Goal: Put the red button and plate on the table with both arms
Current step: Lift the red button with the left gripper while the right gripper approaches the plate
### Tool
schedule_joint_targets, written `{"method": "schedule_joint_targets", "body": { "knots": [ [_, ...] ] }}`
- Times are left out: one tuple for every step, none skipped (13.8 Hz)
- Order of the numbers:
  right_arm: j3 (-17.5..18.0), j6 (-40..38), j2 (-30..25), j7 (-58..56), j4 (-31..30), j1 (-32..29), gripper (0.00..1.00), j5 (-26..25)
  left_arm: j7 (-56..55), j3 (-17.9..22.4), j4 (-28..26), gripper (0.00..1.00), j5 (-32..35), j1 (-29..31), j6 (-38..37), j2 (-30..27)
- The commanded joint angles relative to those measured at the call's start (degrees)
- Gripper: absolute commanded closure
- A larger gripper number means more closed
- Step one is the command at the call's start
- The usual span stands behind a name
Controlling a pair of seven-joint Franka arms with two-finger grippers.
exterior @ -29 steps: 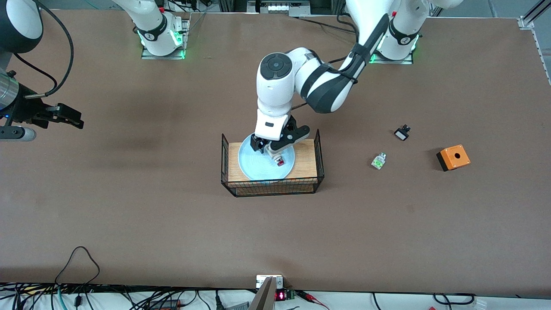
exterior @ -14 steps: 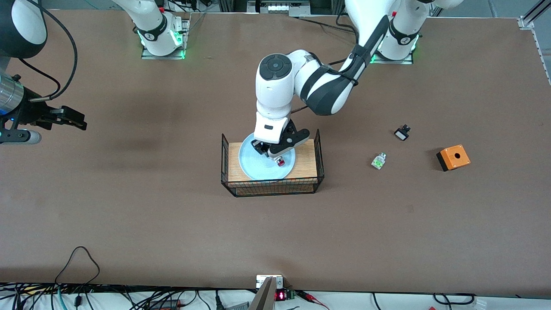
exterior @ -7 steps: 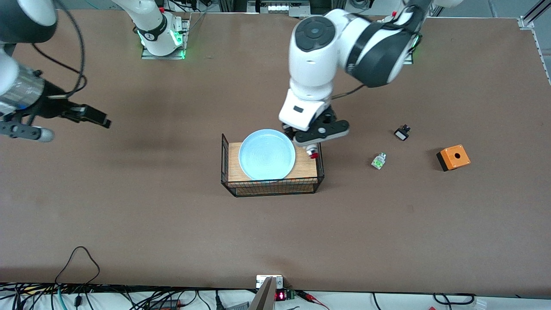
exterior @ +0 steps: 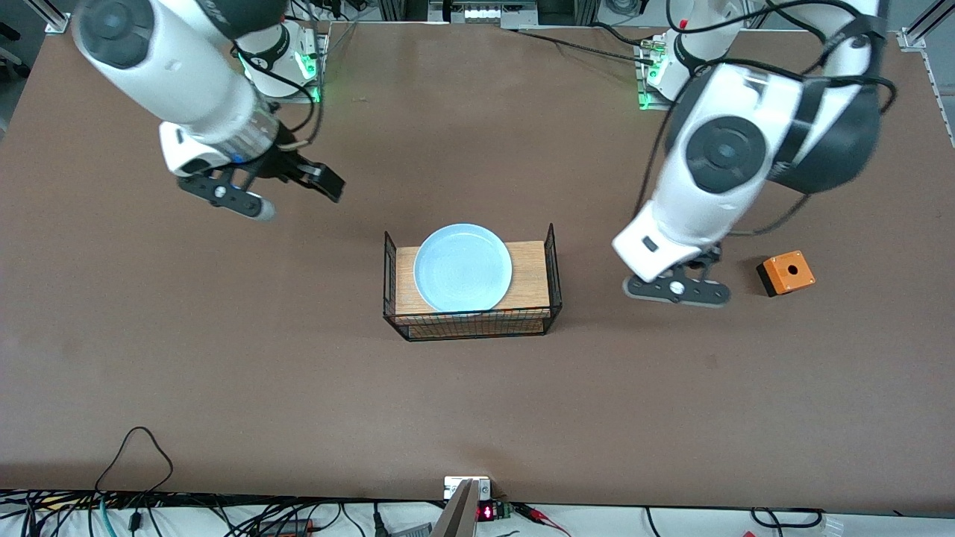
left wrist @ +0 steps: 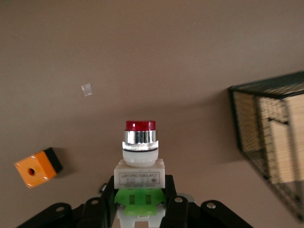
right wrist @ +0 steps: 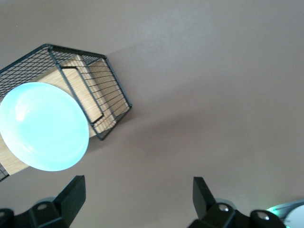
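The pale blue plate [exterior: 462, 267] lies on the wood-topped wire tray [exterior: 531, 272] in the middle of the brown table [exterior: 298, 373]. It also shows in the right wrist view [right wrist: 42, 126]. My left gripper [left wrist: 140, 195] is shut on the red button [left wrist: 139, 145], gripping its whitish-green body with the red cap pointing away. In the front view the left gripper [exterior: 675, 287] hangs over the table between the tray and an orange box, and the button is hidden under it. My right gripper [exterior: 324, 183] is open and empty, over the table beside the tray toward the right arm's end.
The orange box with a black base [exterior: 786, 273] sits toward the left arm's end and shows in the left wrist view [left wrist: 37, 167]. The tray's black wire sides [right wrist: 90, 90] stand above the wood. The other small parts are hidden under the left arm.
The left gripper lifted the red button off the plate and carried it away from the tray toward the left arm's end. The right arm swung in from the table's edge toward the tray.
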Motion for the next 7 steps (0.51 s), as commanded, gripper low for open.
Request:
{"method": "schedule_joint_targets", "body": {
  "knots": [
    [-0.6, 4.0, 4.6, 7.2, 2.1, 4.3, 0.00, -0.1, 11.5, -0.9, -3.9, 0.89, 0.7, 5.3, 0.1, -1.1],
    [-0.5, 6.8, 5.9, 10.3, 2.1, 5.7, 0.00, 0.0, 14.5, -1.0, -4.9, 0.89, 0.7, 7.4, 0.3, -0.8],
    [-0.6, 9.3, 7.2, 13.2, 2.1, 7.3, 0.00, -0.1, 17.3, -1.0, -6.7, 0.89, 0.6, 9.0, 1.6, -0.7],
    [-0.6, 11.6, 8.5, 15.7, 2.2, 8.4, 0.00, -0.2, 19.7, -1.1, -9.0, 0.88, 0.5, 10.5, 3.4, -0.8],
    [-0.6, 13.0, 9.4, 17.7, 2.2, 8.9, 0.00, -0.2, 21.4, -1.0, -11.5, 0.88, 0.4, 10.9, 5.7, -0.8],
    [-0.6, 14.1, 10.6, 20.0, 2.5, 9.4, 0.00, -0.1, 22.0, -1.0, -14.3, 0.88, 0.3, 11.3, 8.1, -0.8],
    [-0.6, 14.4, 11.7, 22.0, 3.2, 9.5, 0.00, -0.1, 22.8, -1.0, -16.4, 0.88, 0.4, 12.4, 10.1, -0.7]
  ]
}}
